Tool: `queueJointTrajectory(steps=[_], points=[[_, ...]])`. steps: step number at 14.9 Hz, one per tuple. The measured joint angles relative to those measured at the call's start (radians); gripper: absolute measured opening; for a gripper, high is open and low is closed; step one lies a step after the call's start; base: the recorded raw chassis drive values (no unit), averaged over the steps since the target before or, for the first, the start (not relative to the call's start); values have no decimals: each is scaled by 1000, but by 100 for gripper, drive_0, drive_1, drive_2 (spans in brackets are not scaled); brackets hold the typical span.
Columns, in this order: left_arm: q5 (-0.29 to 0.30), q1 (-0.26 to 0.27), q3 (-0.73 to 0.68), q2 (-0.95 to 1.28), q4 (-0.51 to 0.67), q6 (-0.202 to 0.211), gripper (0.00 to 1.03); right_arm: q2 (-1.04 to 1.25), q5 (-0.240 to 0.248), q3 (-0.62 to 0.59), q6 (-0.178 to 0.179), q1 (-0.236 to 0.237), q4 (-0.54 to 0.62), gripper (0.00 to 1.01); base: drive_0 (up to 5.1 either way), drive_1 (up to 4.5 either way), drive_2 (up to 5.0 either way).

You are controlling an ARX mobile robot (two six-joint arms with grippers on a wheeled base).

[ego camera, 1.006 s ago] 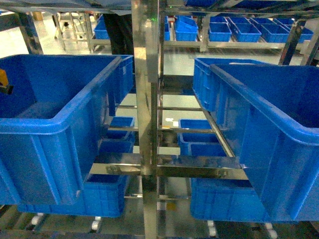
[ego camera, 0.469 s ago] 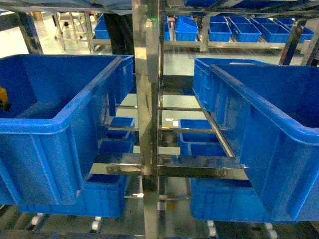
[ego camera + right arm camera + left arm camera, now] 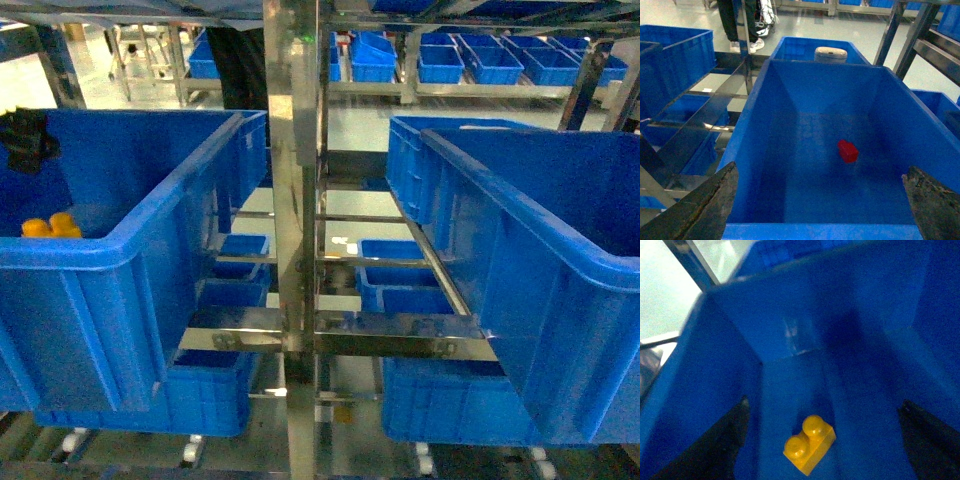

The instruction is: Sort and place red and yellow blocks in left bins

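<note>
Two bricks, two crates, and I see both through the wrist cameras. On my left wrist view the left gripper [image 3: 822, 440] hangs inside the left blue crate [image 3: 715, 380], jaws spread wide with nothing between them, and the orange-yellow brick [image 3: 809, 444] lies studs-up on the crate floor below, touching neither finger. I judge that brick delivered, so the thing now is to lift the arm straight up without clipping the near wall.

The right gripper [image 3: 820, 205] is likewise parted and empty over the right blue crate [image 3: 755, 150], where the red brick [image 3: 847, 151] rests mid-floor, well clear of the walls. To take it I would descend squarely and straddle it.

The head view shows the yellow brick [image 3: 52, 227] peeping over the rim, but hides the red one entirely; farther off it alone shows the steel rack post [image 3: 292, 200].
</note>
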Motion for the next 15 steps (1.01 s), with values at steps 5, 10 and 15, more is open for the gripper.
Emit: queueJointTrajectory(steps=[5,10,15], points=[[100,29,-315,-356,-157,60,98,0,0,0,0,0,0,98,0,0,0],[190,60,-563,-856,-128,53,98,0,0,0,0,0,0,98,0,0,0],[61,-11,-632,-989,65,-149,92,0,4,-13,3,0,54,96,0,0,0]])
